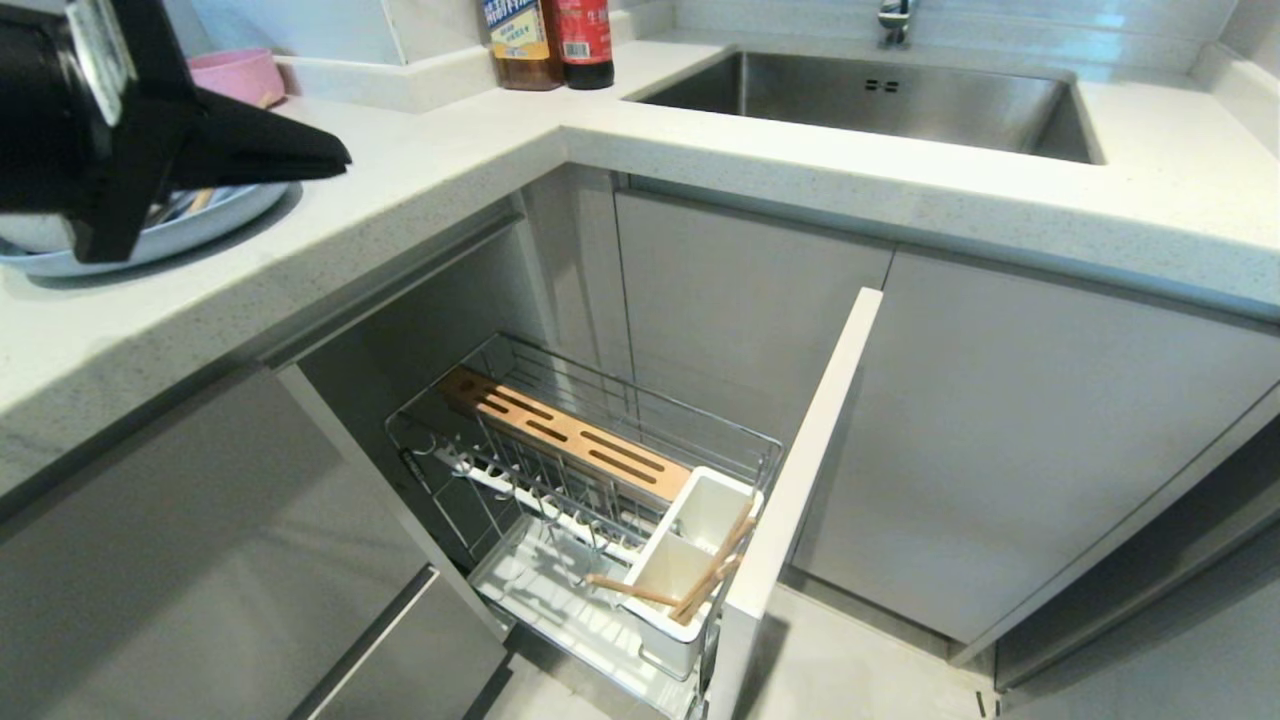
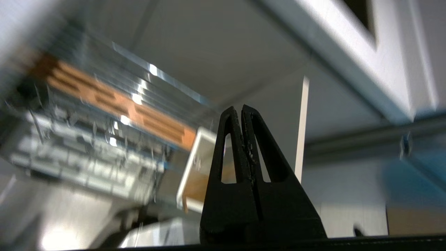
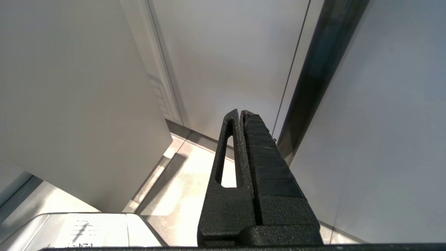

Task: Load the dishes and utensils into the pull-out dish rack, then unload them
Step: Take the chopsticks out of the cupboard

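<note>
Left gripper (image 1: 335, 160), jaws clenched empty, hovers over shallow light-blue plate (image 1: 215, 222) on white speckled table (image 1: 420, 170); slim light-wood chopsticks (image 1: 705, 585) sit in chrome wire pull-out dish rack (image 1: 600, 500); plate likely stiff, slick, breakable, so pinch its rim

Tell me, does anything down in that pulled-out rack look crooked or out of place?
Yes. The chopsticks in the white utensil holder are not standing upright: they lean at different angles, and one lies nearly flat, poking out over the drip tray side. The rest of the pull-out dish rack looks tidy.
</note>
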